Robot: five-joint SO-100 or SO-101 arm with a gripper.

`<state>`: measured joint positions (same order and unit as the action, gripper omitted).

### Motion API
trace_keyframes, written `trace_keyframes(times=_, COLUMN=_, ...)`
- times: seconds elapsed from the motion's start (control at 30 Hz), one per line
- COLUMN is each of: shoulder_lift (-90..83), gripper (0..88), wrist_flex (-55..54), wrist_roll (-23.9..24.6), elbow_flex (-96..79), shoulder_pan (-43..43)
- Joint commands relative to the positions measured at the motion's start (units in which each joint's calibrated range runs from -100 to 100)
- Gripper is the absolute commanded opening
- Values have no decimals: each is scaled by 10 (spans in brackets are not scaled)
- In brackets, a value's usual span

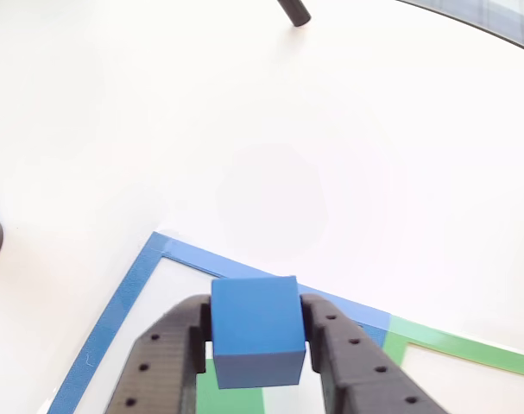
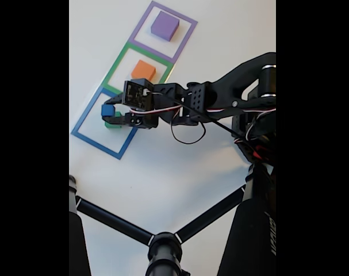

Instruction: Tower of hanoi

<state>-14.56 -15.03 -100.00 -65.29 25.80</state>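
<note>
1. A bright white table (image 2: 163,167) fills the scene, with three taped square outlines laid in a diagonal row in the fixed view: a purple outline (image 2: 188,31) farthest up, a green outline (image 2: 118,62) in the middle, a blue outline (image 2: 96,142) lowest
2. A black tripod (image 2: 163,244) stands at the bottom of the fixed view, its legs spreading over the table
3. The black arm (image 2: 231,95) reaches in from the right of the fixed view, stretched out nearly level, red and black wires looping under it
4. The gripper (image 1: 257,332) is clamped on the blue cube (image 1: 255,328), one dark finger (image 1: 162,354) pressed on each side, above the blue outline
5. The green block (image 2: 112,123) sits inside the blue outline, just under the cube; in the other view it is mostly covered by the cube and fingers
6. The orange block (image 2: 143,69) lies in the green outline, the purple block (image 2: 165,26) in the purple one
7. Whether the cube touches the green block I cannot tell
</note>
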Motion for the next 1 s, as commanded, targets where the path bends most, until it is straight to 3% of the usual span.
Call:
trace_keyframes(times=0.0, shoulder_lift=-149, gripper=35, wrist_flex=301, wrist_roll=0, elbow_flex=90, shoulder_pan=-41)
trace_keyframes(times=0.13, shoulder_lift=-239, gripper=35, wrist_flex=566, wrist_roll=0, elbow_flex=188, shoulder_pan=-86)
trace_keyframes(times=0.3, shoulder_lift=-271, gripper=35, wrist_flex=906, wrist_roll=0, elbow_flex=443, shoulder_pan=-130)
trace_keyframes(times=0.47, shoulder_lift=-258, gripper=36, wrist_flex=1124, wrist_roll=0, elbow_flex=664, shoulder_pan=-202)
trace_keyframes(times=0.97, shoulder_lift=-313, gripper=32, wrist_flex=1135, wrist_roll=0, elbow_flex=675, shoulder_pan=-424)
